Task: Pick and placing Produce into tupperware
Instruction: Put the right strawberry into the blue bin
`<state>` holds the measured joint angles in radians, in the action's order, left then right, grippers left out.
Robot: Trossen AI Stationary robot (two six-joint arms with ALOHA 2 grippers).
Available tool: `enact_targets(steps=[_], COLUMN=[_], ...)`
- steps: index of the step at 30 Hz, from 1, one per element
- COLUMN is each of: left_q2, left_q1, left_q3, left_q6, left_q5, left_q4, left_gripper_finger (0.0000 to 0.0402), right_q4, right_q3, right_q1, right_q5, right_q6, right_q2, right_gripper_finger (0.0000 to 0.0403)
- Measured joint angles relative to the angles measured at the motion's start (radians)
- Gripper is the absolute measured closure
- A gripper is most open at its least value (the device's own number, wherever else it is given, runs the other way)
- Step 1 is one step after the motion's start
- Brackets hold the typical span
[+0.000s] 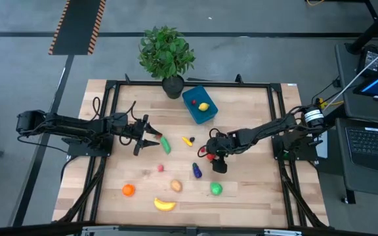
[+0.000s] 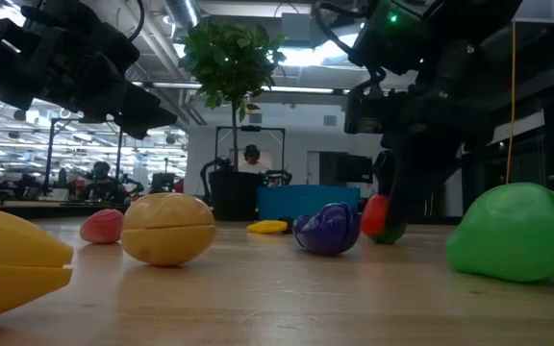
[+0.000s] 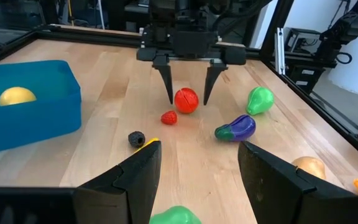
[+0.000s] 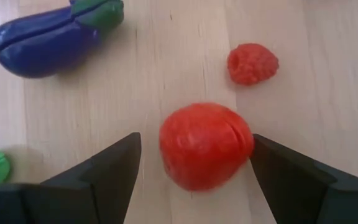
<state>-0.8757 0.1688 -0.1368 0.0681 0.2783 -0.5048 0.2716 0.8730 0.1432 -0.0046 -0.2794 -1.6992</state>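
In the low view the banana (image 2: 12, 264) is cut off by the left edge; the blue tupperware (image 2: 308, 204) sits partly hidden behind the purple eggplant (image 2: 327, 229), and the people beyond the worktop are blurred

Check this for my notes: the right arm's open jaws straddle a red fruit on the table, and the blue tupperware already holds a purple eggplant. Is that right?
One detail is wrong. The right gripper does straddle the red fruit with open jaws, but the tupperware holds a yellow lemon, not the eggplant. The high view shows the eggplant lying on the table, outside the container.
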Motion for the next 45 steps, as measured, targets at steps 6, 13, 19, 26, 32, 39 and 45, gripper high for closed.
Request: enact_targets(steps=[6, 13, 19, 26, 32, 39, 45], left_q2=[0.0, 0.0, 0.0, 0.0, 0.0, 0.0, 0.0], left_q1=[0.0, 0.0, 0.0, 0.0, 0.0, 0.0, 0.0], left_q3=[0.0, 0.0, 0.0, 0.0, 0.0, 0.0, 0.0], left_q6=[0.0, 0.0, 0.0, 0.0, 0.0, 0.0, 0.0], left_q5=[0.0, 0.0, 0.0, 0.0, 0.0, 0.0, 0.0], left_q4=[0.002, 0.003, 0.003, 0.004, 0.004, 0.004, 0.004], left_gripper_finger=[0.0195, 0.0195, 0.0195, 0.0195, 0.0195, 0.0195, 0.0195], right_q4=[-0.009, -0.012, -0.026, -0.028, -0.031, -0.029, -0.03], right_q3=[0.0, 0.0, 0.0, 0.0, 0.0, 0.0, 0.0], right_q1=[0.0, 0.0, 0.0, 0.0, -0.001, -0.001, -0.002], right_q5=[0.0, 0.0, 0.001, 0.003, 0.003, 0.004, 0.004], right_q6=[0.001, 0.005, 0.007, 0.012, 0.026, 0.026, 0.026], right_q2=[-0.012, -0.012, -0.016, -0.018, -0.025, -0.029, -0.029], right_gripper_finger=[0.0106, 0.0106, 0.0106, 0.0106, 0.0106, 0.0133, 0.0181])
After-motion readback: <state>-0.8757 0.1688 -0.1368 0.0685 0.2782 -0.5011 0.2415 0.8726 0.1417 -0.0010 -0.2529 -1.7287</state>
